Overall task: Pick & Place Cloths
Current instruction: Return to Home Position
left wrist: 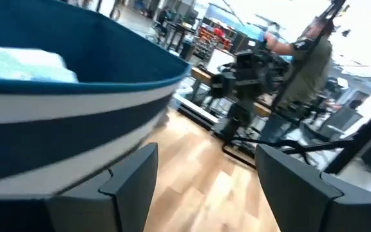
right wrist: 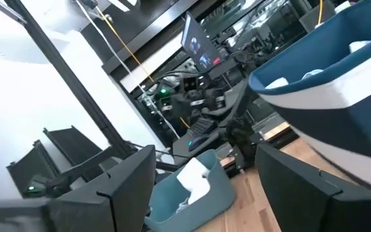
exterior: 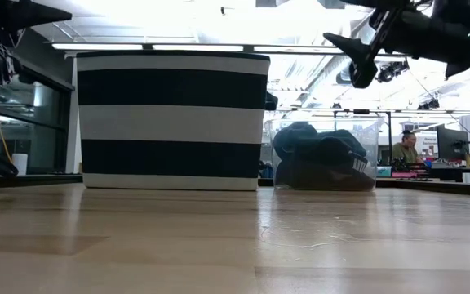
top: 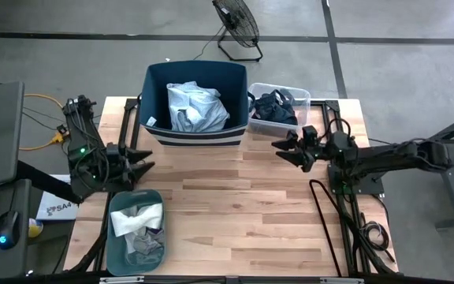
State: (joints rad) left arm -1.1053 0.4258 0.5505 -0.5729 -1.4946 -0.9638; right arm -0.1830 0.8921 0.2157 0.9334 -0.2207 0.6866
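A light blue shirt [top: 197,108] lies inside the navy bin [top: 158,130] at the table's far side. Dark navy and black pieces [top: 277,107] fill a clear tub [top: 270,125] right of the bin, also the dark pieces [exterior: 321,155] in the low view. White and grey cloths [top: 138,223] sit in the teal tub [top: 119,260] near the left front edge. My left gripper [top: 145,162] is open, above the teal tub's far end. My right gripper [top: 284,151] is open, raised off the table near the clear tub. Both hold nothing.
The bare wooden table [top: 243,213] spreads between the arms and toward the near edge. A fan [top: 237,24] stands on the floor beyond the bin. A black cable loop [top: 326,213] lies at the table's right. A person [left wrist: 301,71] stands beyond the table.
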